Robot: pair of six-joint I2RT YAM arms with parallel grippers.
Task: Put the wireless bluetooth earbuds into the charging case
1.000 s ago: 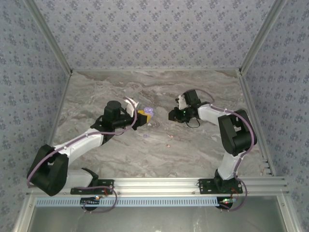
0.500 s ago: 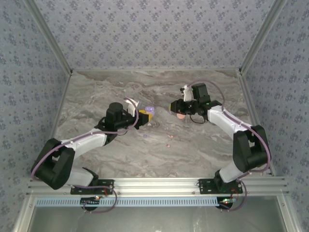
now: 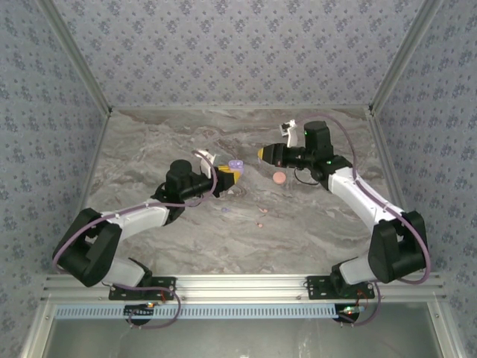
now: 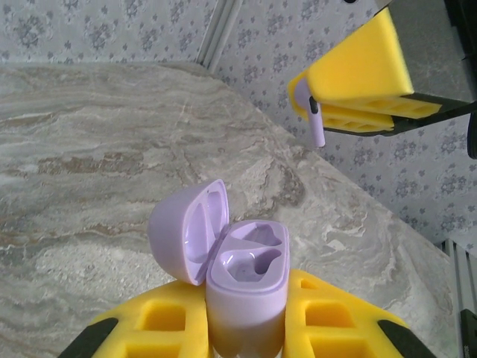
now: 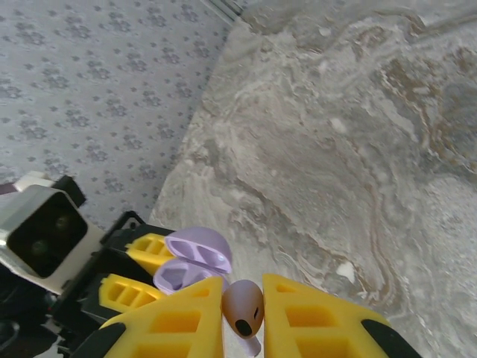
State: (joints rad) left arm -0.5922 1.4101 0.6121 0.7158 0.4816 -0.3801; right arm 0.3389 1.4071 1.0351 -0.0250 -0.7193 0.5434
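Observation:
A lilac charging case (image 4: 246, 257) stands upright with its lid open, and my left gripper (image 4: 244, 313) is shut on its lower body; both sockets look empty. In the top view that left gripper (image 3: 231, 177) holds the charging case (image 3: 236, 165) left of centre. My right gripper (image 5: 243, 294) is shut on a lilac earbud (image 5: 244, 309), head towards the camera. Over the table the right gripper (image 3: 262, 154) hovers a short way right of the case, apart from it. The left wrist view shows the earbud's stem (image 4: 317, 123) poking from the right gripper's fingers (image 4: 358, 71).
A salmon-pink round case (image 3: 279, 177) lies on the marble table (image 3: 149, 142) below the right gripper. Small loose pieces lie nearer the front: a lilac one (image 3: 224, 210) and pink ones (image 3: 259, 223). Patterned walls close in the back and both sides.
The right arm has stretched out and lifted its gripper off the pink case, which now shows. The left gripper has moved right and a little back with the lilac case.

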